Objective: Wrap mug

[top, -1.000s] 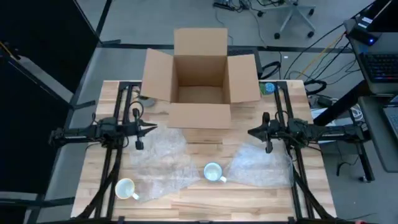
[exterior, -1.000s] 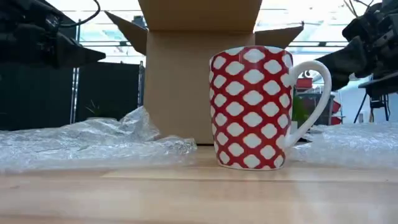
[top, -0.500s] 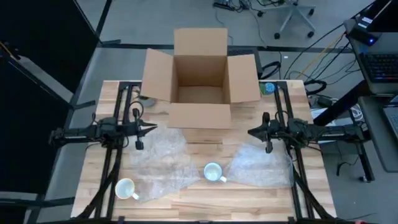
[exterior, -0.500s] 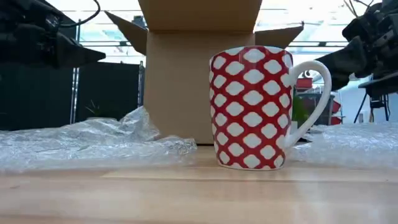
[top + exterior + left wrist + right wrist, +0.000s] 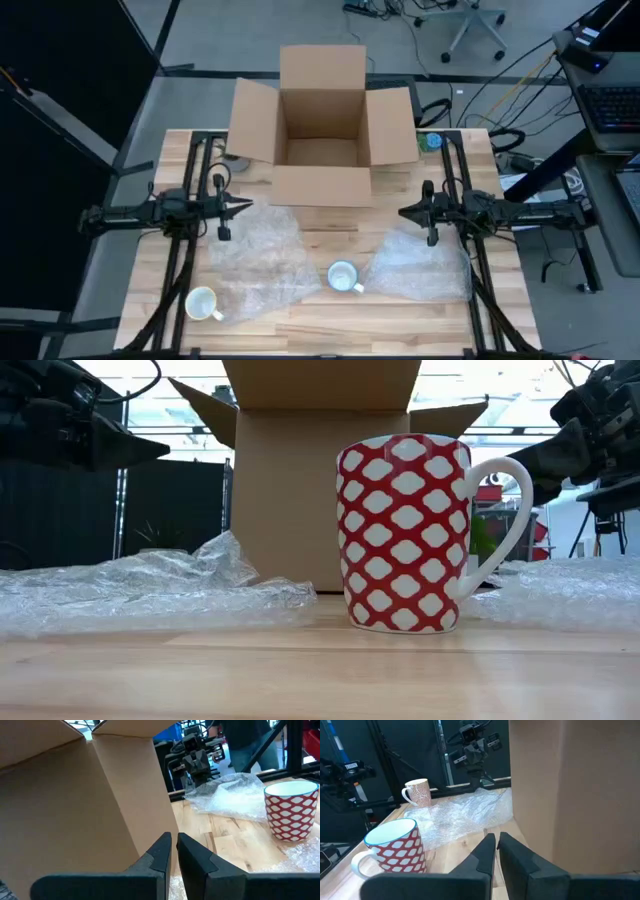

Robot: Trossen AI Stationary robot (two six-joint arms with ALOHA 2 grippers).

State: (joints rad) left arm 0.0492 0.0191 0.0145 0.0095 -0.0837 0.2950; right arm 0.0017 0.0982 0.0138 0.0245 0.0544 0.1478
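Change: nothing visibly shifts from the earlier frames; arms, mugs and wrap sit as they did
Mug place: red-and-white mug (image 5: 343,277) stands upright toward the desk's front edge, about midway along it, between two bubble wrap sheets (image 5: 255,262)
Mug handling: looks like glazed ceramic, so probably stiff, fairly heavy, slippery and breakable; the handle or rim seems the safest hold
Wrap handling: light, soft, crinkly; pinch it at a free edge
Left gripper (image 5: 173,846): jaws nearly together, empty, near the desk's left edge
Right gripper (image 5: 496,845): same, near the right edge
Other: second mug (image 5: 203,302) at the front-left corner; cardboard box (image 5: 322,117) at the back edge
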